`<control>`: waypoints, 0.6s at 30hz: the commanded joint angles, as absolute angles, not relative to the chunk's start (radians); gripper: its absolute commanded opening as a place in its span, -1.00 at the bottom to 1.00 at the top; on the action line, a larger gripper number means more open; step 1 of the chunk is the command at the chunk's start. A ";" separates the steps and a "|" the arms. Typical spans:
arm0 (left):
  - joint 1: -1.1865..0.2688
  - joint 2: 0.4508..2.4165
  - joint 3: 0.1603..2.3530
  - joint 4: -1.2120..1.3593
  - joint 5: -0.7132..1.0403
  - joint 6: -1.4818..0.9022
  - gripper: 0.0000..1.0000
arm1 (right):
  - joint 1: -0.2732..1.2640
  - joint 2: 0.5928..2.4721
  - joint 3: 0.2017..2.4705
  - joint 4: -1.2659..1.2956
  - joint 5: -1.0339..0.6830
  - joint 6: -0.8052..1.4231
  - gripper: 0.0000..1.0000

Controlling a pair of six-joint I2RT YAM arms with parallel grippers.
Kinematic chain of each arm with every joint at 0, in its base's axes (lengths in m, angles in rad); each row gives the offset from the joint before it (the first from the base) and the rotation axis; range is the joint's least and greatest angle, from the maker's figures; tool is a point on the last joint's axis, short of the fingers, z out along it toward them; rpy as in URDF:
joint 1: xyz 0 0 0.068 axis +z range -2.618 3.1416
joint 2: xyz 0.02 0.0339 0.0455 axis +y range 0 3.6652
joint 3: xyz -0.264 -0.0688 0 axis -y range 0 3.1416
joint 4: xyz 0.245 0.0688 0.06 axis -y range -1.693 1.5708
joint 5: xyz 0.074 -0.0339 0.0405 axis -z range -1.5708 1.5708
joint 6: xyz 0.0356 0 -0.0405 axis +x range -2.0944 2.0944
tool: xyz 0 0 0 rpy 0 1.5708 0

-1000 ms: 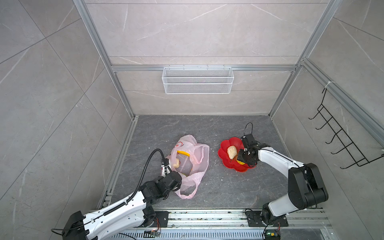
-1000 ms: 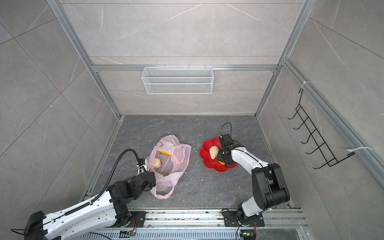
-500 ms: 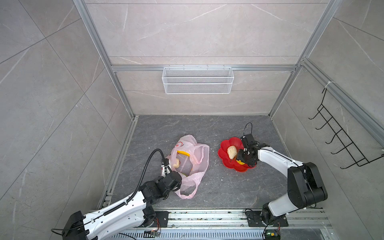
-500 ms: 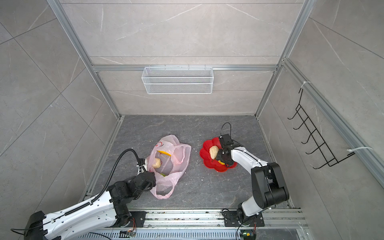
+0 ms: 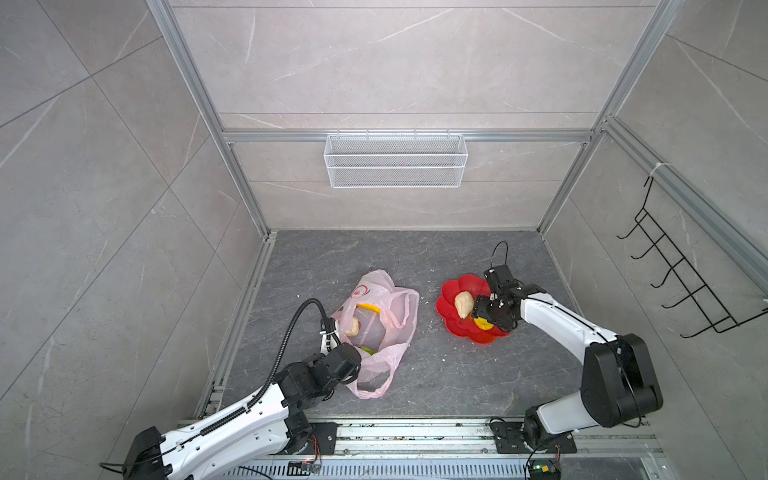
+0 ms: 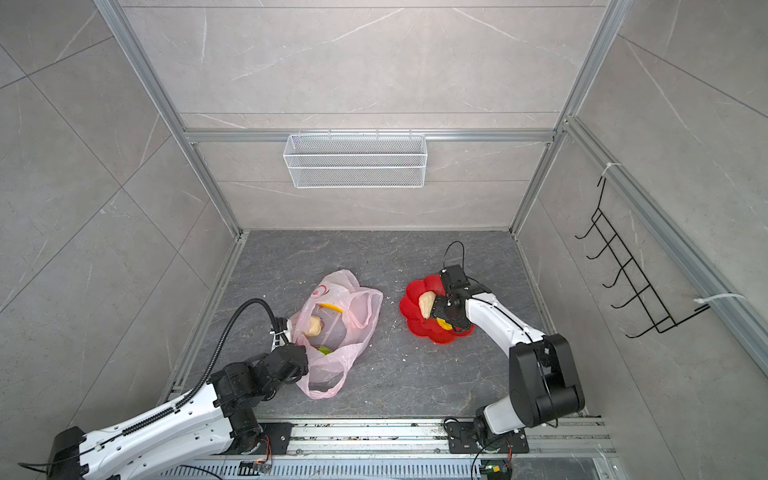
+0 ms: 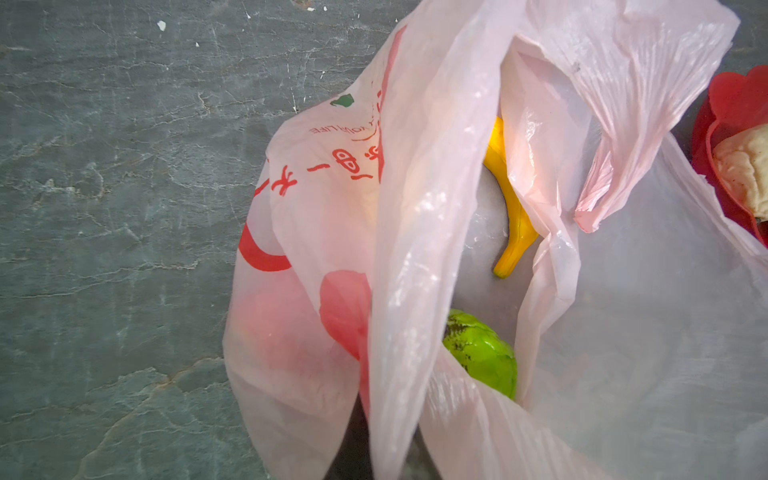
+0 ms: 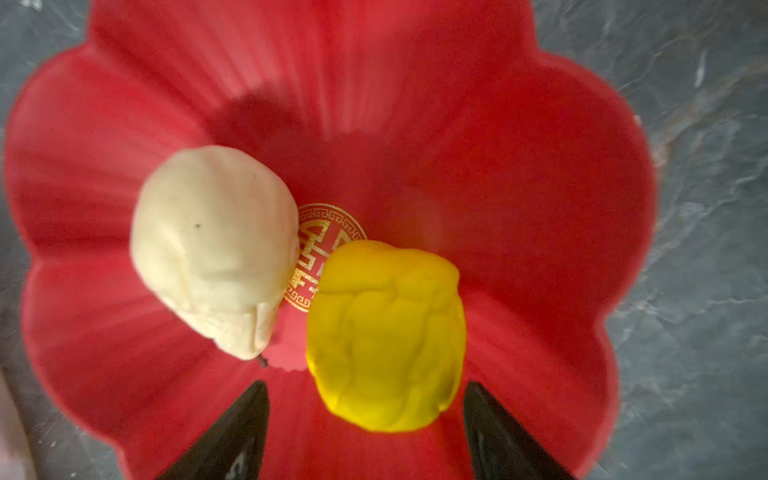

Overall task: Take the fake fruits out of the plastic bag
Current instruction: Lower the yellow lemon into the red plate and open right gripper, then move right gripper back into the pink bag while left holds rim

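Two fruits, yellow lumpy one (image 8: 384,336) and beige lump (image 8: 214,249), sit in red dish (image 8: 540,166). The right gripper (image 8: 365,384) has just spread wide, so yellow is released. Left inside plastic bag (image 5: 399,316): banana (image 7: 509,224), green ball (image 7: 482,357). The left gripper (image 5: 332,332) is clamped on its rim.

My left gripper (image 5: 330,332) is pinched closed, forearm running toward 2 o'clock; my right gripper (image 8: 365,386) is spread, forearm toward 10 o'clock.

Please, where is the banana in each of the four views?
In a top view: banana in the bag, left of the dish.
In a top view: the same place.
Left wrist: near the middle, inside the bag.
Right wrist: not in it.
Landmark: the red dish, in all four.
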State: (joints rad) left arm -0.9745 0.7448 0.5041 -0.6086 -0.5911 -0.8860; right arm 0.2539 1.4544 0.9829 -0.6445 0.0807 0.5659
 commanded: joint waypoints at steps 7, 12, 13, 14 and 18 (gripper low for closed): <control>-0.968 0.758 0.631 -0.798 -0.626 -0.899 -1.00 | 0.357 1.307 1.121 -0.777 0.053 0.484 0.36; -0.968 0.812 0.642 -0.819 -0.619 -0.926 -1.00 | 0.545 1.344 1.205 -0.661 -0.070 0.461 0.12; -0.969 0.823 0.639 -0.811 -0.617 -0.932 -1.00 | 0.581 1.367 1.226 -0.628 -0.102 0.461 0.08; -0.969 0.834 0.634 -0.803 -0.614 -0.933 -1.00 | 0.610 1.390 1.247 -0.605 -0.132 0.460 0.06; -0.968 0.877 0.624 -0.760 -0.616 -0.936 -1.00 | 0.731 1.534 1.378 -0.586 -0.187 0.443 -0.01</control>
